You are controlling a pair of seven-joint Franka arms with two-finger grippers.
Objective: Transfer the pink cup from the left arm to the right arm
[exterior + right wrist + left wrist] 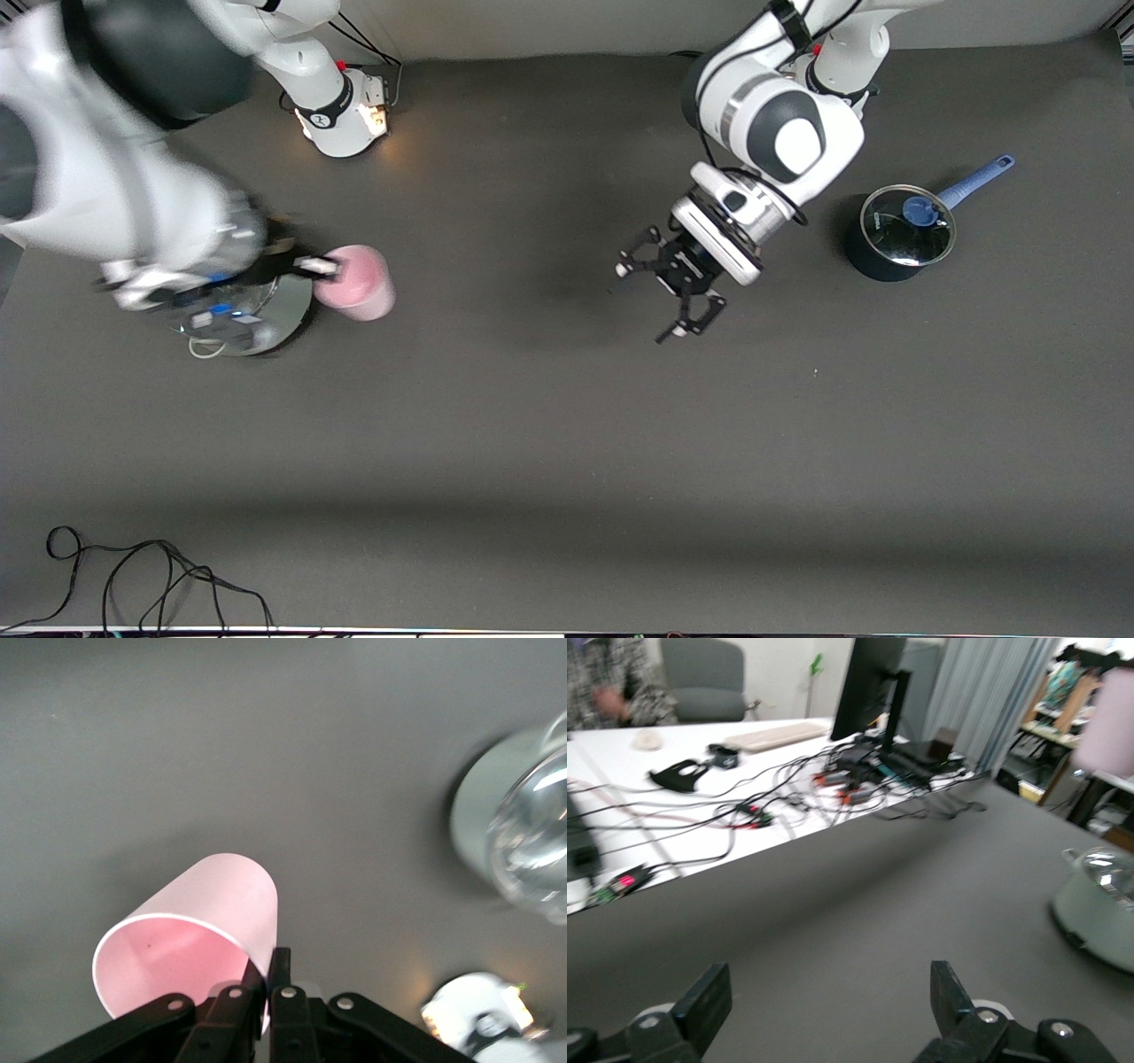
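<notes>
The pink cup [358,283] hangs tilted on its side in the air, next to a silver pot. My right gripper [321,266] is shut on it, one finger inside the rim and one outside. In the right wrist view the pink cup [190,935] shows its open mouth, with my right gripper [270,979] pinching its wall. My left gripper [671,299] hovers over the middle of the table, open and empty, well apart from the cup. From the left wrist the open left gripper [828,1001] shows bare table between its fingers, and the pink cup [1114,722] is far off.
A silver pot with a glass lid [266,321] stands under the right arm's wrist, also seen as the silver pot [523,833]. A dark blue saucepan with a lid and blue handle [904,232] stands toward the left arm's end. Black cables [142,576] lie at the front edge.
</notes>
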